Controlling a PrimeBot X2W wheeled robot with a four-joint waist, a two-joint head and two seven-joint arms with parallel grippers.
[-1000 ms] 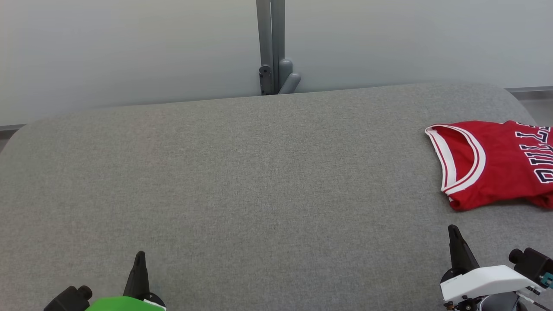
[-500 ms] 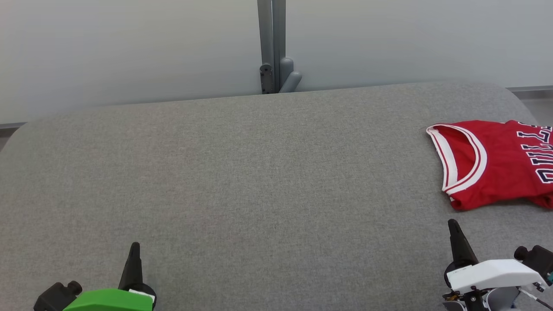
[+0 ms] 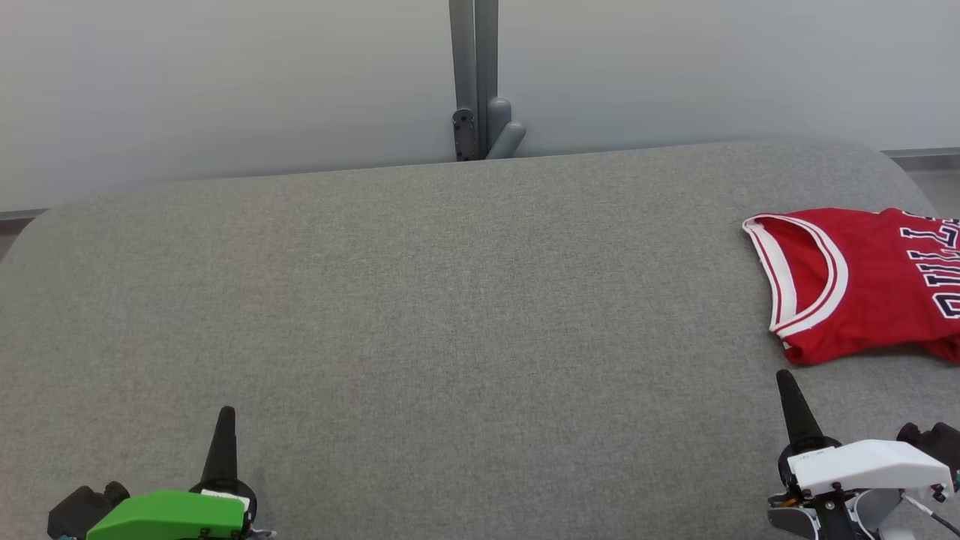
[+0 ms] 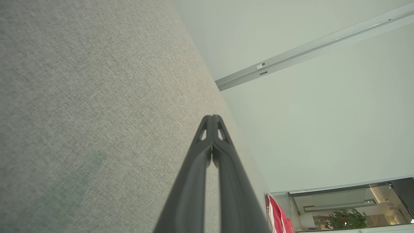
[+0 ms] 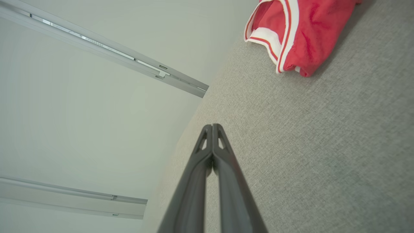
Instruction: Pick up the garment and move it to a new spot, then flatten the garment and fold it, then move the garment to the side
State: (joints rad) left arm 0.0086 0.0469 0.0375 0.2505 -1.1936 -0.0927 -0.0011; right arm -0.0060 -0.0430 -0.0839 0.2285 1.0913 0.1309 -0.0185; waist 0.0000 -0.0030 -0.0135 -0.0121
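Grippers sit low at the near edge of the grey padded surface [image 3: 450,300], both pointing straight away from the robot. L gripper [image 3: 224,421] is at lower left w/ green cover [image 3: 165,514] behind it; the fingers are pressed together tip to tip, nothing between them, and left wrist view shows the same. R gripper [image 3: 785,384] is at lower right, white cover [image 3: 870,465] behind, also pinched closed and empty. Red jersey [image 3: 862,285] w/ white-trimmed neck lies folded at the far right of the surface, running off the frame edge, neck opening facing left. It's ahead of the R gripper and slightly to its right, near but not touching, grey cloth between them. L gripper is well apart from it, across the surface. Grey post [image 3: 472,75] stands against the pale wall [image 3: 225,90] behind.
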